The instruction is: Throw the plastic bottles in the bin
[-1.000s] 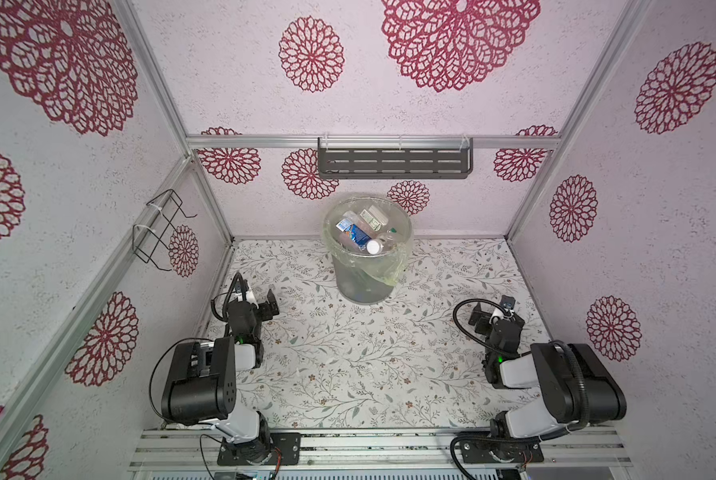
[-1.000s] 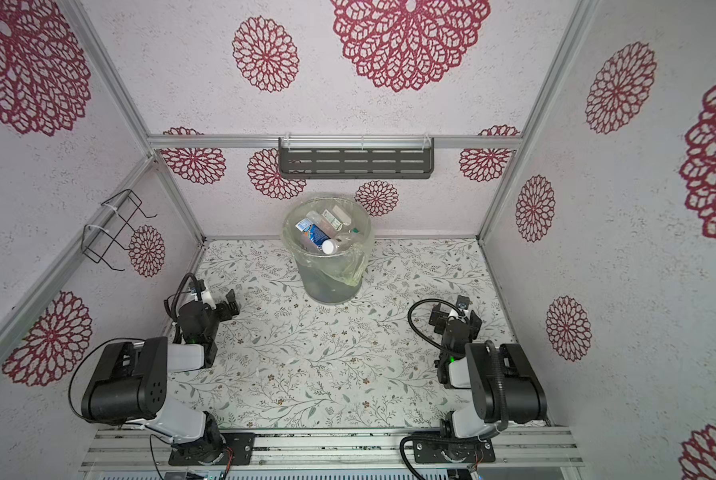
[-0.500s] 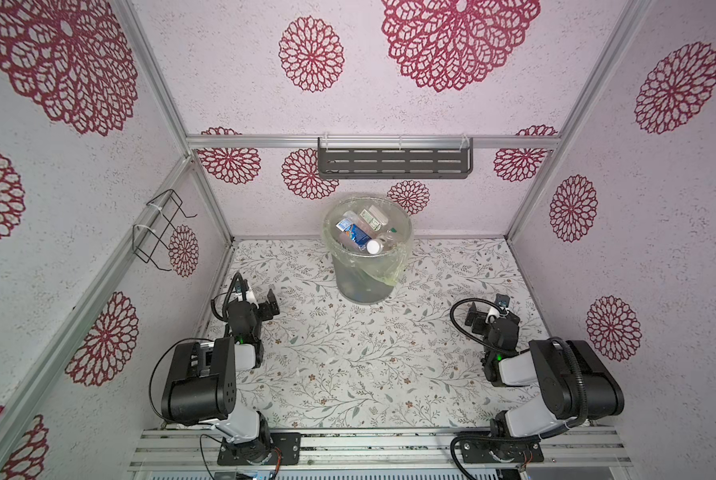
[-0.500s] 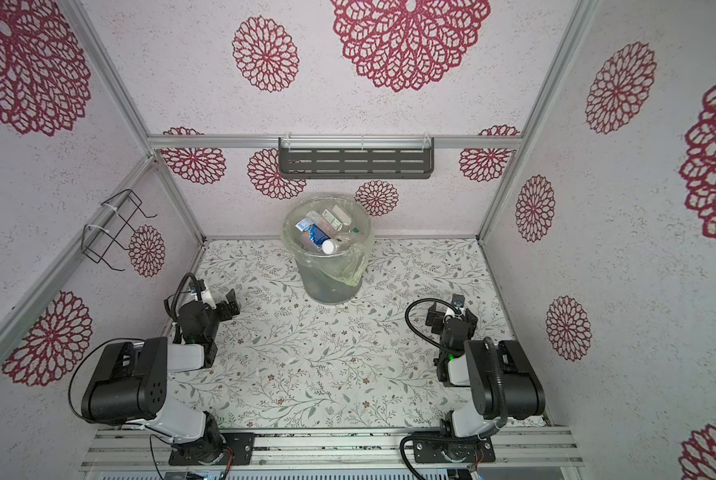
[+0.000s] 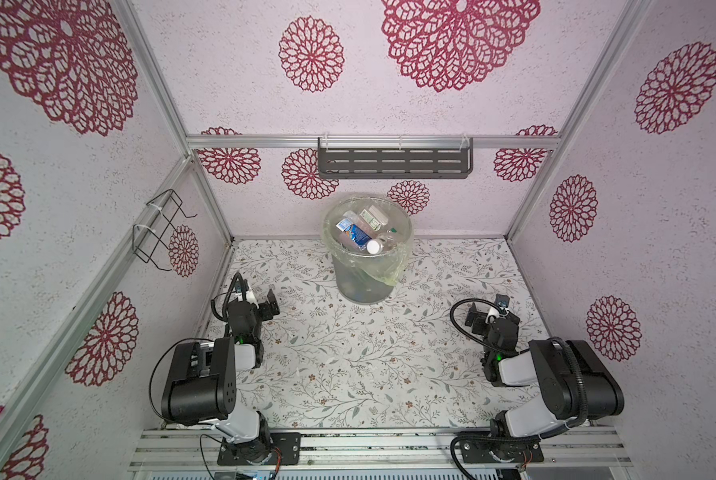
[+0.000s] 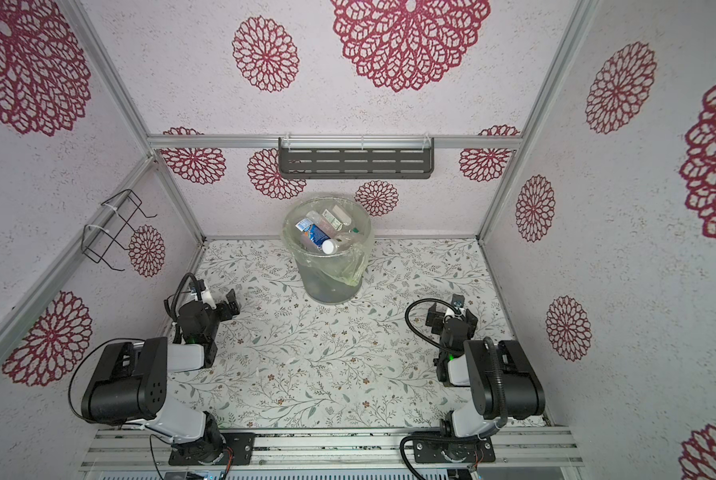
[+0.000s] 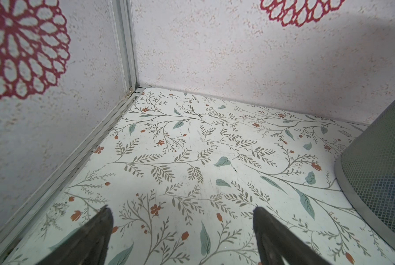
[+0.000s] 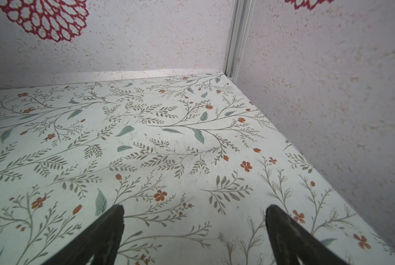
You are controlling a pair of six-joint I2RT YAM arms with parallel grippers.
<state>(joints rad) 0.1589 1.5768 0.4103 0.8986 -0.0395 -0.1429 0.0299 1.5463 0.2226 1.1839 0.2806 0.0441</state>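
Note:
The bin [image 5: 364, 278] [image 6: 331, 282], round and grey with a yellowish bag folded over its rim, stands at the middle back of the floral floor. Several plastic bottles [image 5: 358, 235] [image 6: 319, 235] lie piled inside it, one with a blue label and a white cap. No bottle shows on the floor. My left gripper [image 5: 260, 300] [image 6: 219, 301] [image 7: 181, 213] hovers low by the left wall, open and empty, with the bin's mesh wall [image 7: 380, 172] off to its side. My right gripper [image 5: 491, 312] [image 6: 452, 312] [image 8: 194, 210] rests low near the right wall, open, holding nothing.
A dark slotted shelf [image 5: 393, 162] hangs on the back wall above the bin. A black wire rack [image 5: 161, 228] is fixed to the left wall. Patterned walls close in on three sides, and both arm bases sit on the front rail.
The right gripper has shifted slightly toward the middle. The left arm and the bin's contents look the same.

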